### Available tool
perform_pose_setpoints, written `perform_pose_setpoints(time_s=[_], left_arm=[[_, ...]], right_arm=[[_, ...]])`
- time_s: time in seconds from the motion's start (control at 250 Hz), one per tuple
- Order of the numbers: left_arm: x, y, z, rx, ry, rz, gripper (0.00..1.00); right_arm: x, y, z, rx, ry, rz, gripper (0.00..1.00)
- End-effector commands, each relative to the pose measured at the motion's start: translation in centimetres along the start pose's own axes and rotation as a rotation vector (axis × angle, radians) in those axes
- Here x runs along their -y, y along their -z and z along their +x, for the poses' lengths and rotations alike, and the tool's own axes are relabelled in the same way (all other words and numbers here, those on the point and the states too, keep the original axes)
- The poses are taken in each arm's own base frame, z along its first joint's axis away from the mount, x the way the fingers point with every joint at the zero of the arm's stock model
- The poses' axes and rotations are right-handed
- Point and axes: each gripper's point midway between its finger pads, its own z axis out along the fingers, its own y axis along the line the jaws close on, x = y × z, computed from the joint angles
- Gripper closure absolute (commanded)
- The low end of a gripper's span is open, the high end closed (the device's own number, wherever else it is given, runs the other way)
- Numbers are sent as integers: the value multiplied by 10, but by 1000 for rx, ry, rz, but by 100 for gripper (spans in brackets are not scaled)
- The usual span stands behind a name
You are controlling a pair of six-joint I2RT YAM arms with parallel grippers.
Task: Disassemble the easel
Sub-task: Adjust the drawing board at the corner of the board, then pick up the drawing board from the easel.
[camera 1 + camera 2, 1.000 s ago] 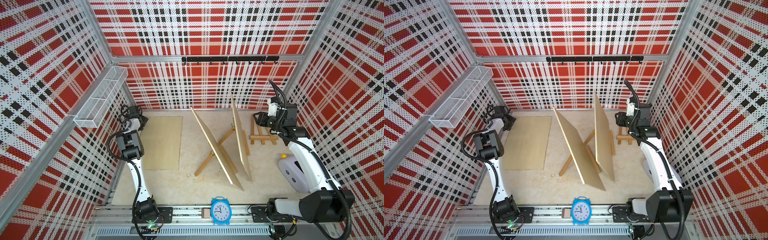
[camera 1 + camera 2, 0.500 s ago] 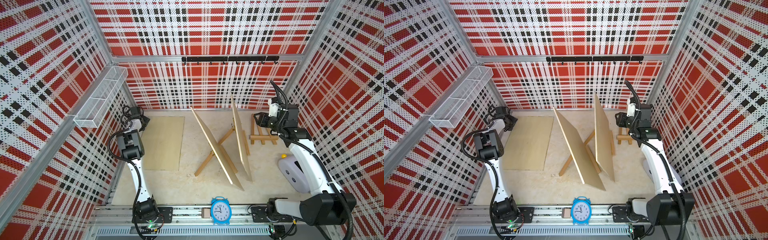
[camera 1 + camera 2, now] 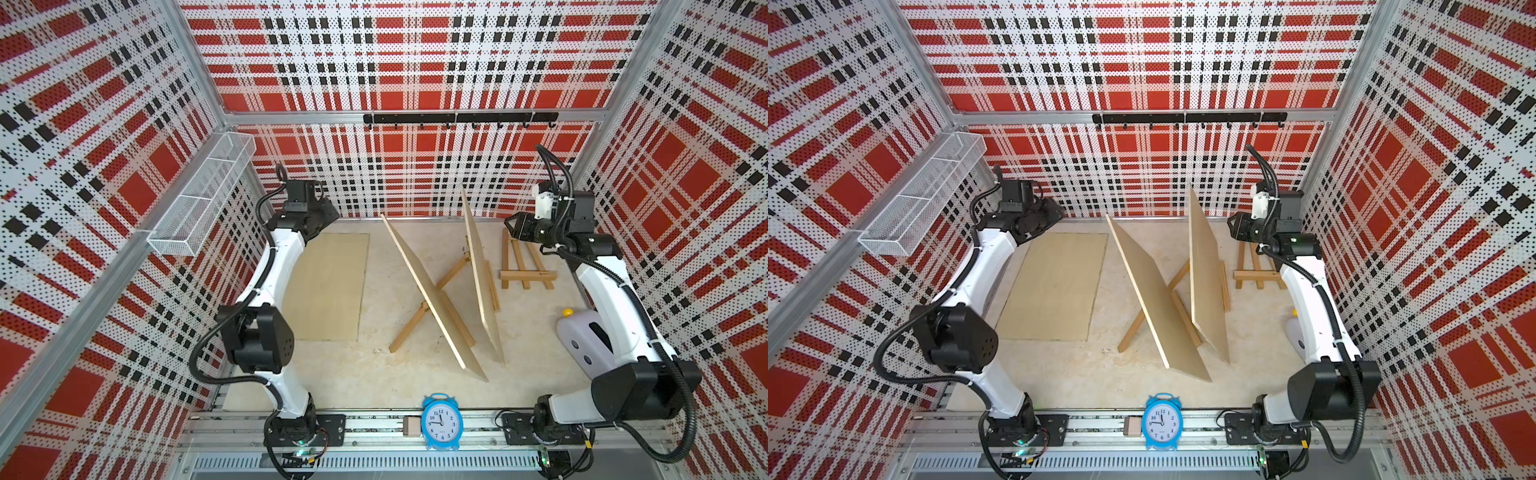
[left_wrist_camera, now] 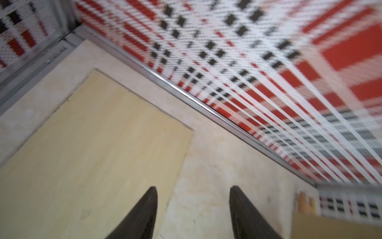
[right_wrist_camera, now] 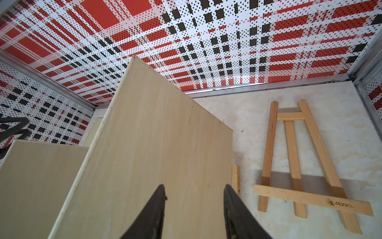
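In a top view: left panel (image 3: 1154, 291) and right panel (image 3: 1204, 270) lean on standing easels (image 3: 1133, 328) mid-tabletop (image 3: 1100, 374); flat panel (image 3: 1054, 286) lies toward the left edge.

Left wrist: left gripper (image 4: 193, 188), jaws apart and empty, above the flat panel's rear corner.

Right wrist: right gripper (image 5: 194, 186), jaws apart and empty, faces the right panel. Step: approach. Next probably an edge grasp and lift.

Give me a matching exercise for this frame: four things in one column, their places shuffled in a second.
Things:
1 clock
2 basket
3 bare easel
4 hook rack

Places:
a lies flat on the table
b on the back wall
c at the front rail
d on a side wall

Pairs: 1-c, 2-d, 3-a, 4-b.
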Motion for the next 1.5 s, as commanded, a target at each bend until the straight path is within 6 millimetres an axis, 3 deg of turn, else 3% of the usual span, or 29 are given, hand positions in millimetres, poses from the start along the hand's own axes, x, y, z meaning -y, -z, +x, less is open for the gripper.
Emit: perform_pose_setpoints(time_s=[0.0,0.164,0.32,0.38,0.544,0.744,0.904,1.028,1.22,1.497], left_arm=[[-10,41,28,-54,-66,-101,38],[13,95,36,-100,-50,-6,37],[35,122,71,-261,-107,42,37],[40,138,82,-306,-106,49,37],[84,187,119,-366,-93,149,35],[108,220,163,-385,-82,148,32],[137,220,205,-430,-126,135,33],[158,210,226,-449,-164,122,33],[172,192,237,-454,-210,67,42],[155,185,233,-451,-248,-42,43]], right_arm=[[0,3,13,-80,29,7,51],[7,25,15,-67,-19,85,52],[20,43,24,-37,-37,172,52],[22,42,33,-49,-41,175,52],[21,34,51,-87,-47,146,52],[25,24,65,-109,2,135,52],[19,15,73,-110,12,76,52],[21,9,79,-137,40,68,53],[14,6,86,-141,43,13,54],[2,3,84,-127,12,-56,53]])
